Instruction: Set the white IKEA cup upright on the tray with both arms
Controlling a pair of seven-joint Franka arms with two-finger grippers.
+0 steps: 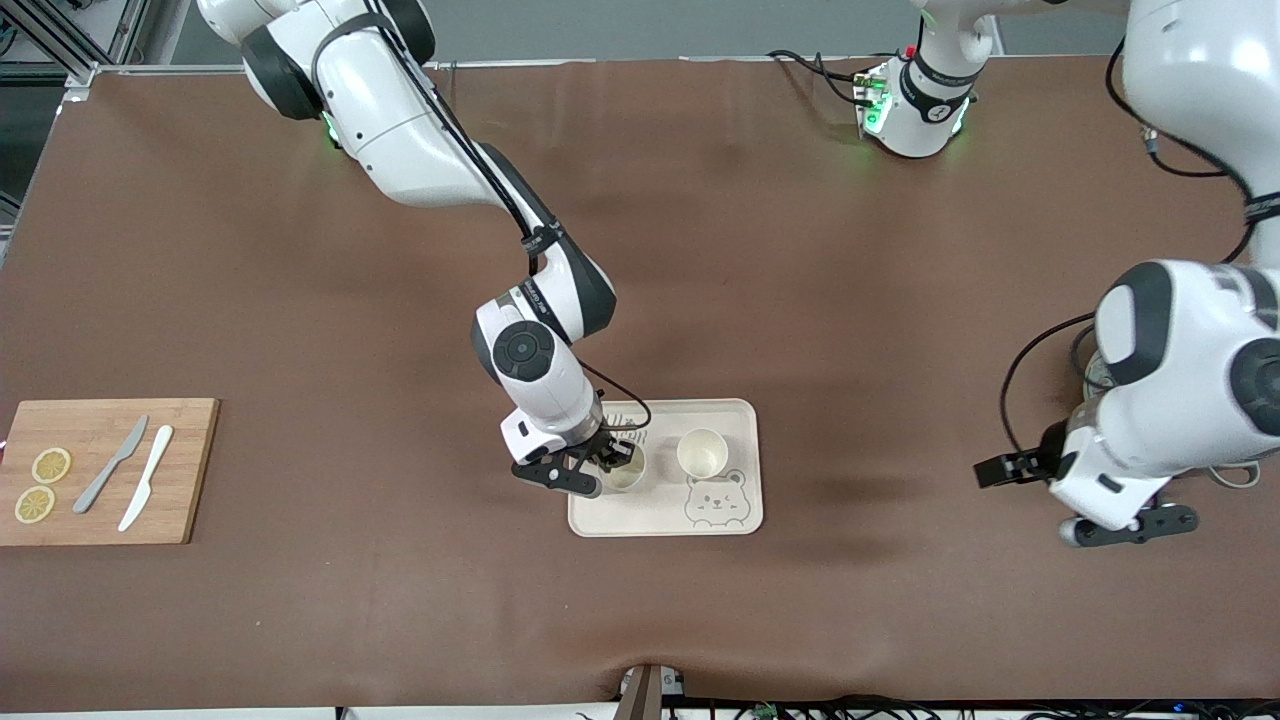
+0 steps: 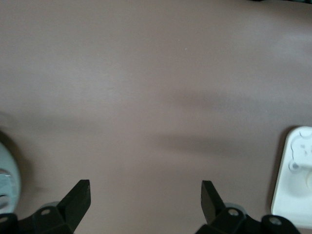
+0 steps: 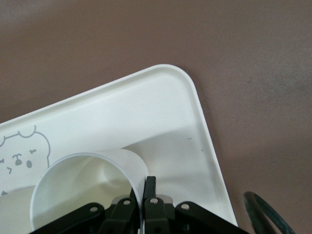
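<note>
The cream tray (image 1: 727, 525) with its bear drawing lies in the middle of the table, nearer the front camera. On it, a white cup (image 1: 628, 477) stands mouth up, toward the right arm's end. My right gripper (image 1: 608, 462) is shut on this cup's rim wall, one finger inside and one outside. The right wrist view shows the same grip: the right gripper (image 3: 144, 187) pinches the cup (image 3: 83, 180) over the tray (image 3: 170, 107). A second white cup (image 1: 702, 452) stands upright on the tray beside it. My left gripper (image 1: 1075, 498) waits open and empty over bare table at the left arm's end; its wrist view shows the left gripper (image 2: 145, 195) with fingers wide apart.
A wooden cutting board (image 1: 190, 470) at the right arm's end carries two lemon slices (image 1: 50, 465), a grey knife (image 1: 110, 465) and a white knife (image 1: 147, 478). The tray's edge (image 2: 292, 195) shows in the left wrist view. A dark cable (image 3: 265, 212) loops by the right gripper.
</note>
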